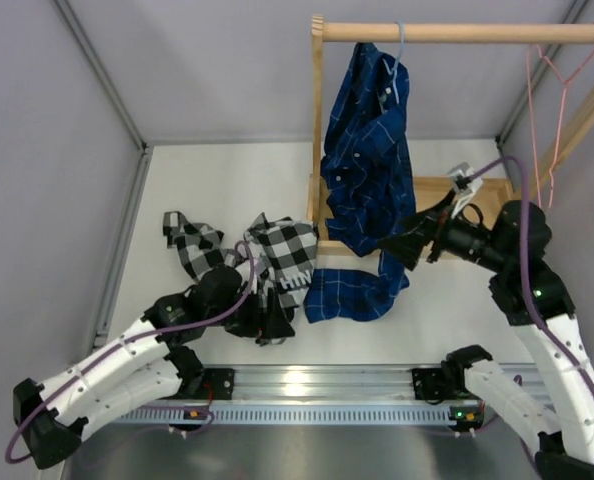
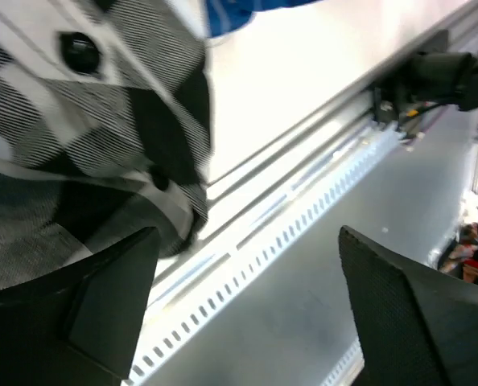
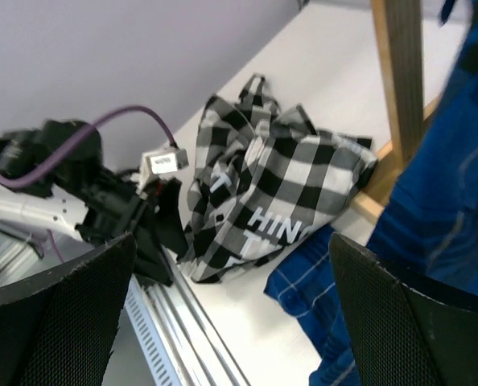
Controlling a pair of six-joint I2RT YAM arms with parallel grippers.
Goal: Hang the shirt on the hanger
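While left gripper [image 2: 247, 265] and right gripper [image 3: 231, 241] both gape, one checked shirt [image 1: 287, 250] printed "HING" lies crumpled on table [image 1: 227, 180] by the left one, one blue plaid shirt [image 1: 367, 170] hangs on one blue hanger [image 1: 401, 45], one pink hanger [image 1: 529, 120] on rail [image 1: 457, 32].

The white table [image 1: 217, 180] carries a black-and-white checked shirt [image 1: 277, 255], which lies crumpled left of the middle with one sleeve trailing off to the left. Just beside it on the right, the bottom end of a blue plaid shirt [image 1: 352, 295] rests in a flat fold on the tabletop, while the rest of that shirt hangs above. A wooden rack [image 1: 477, 195] stands on the far right part of the table. A metal rail [image 1: 317, 385] runs along the near edge.
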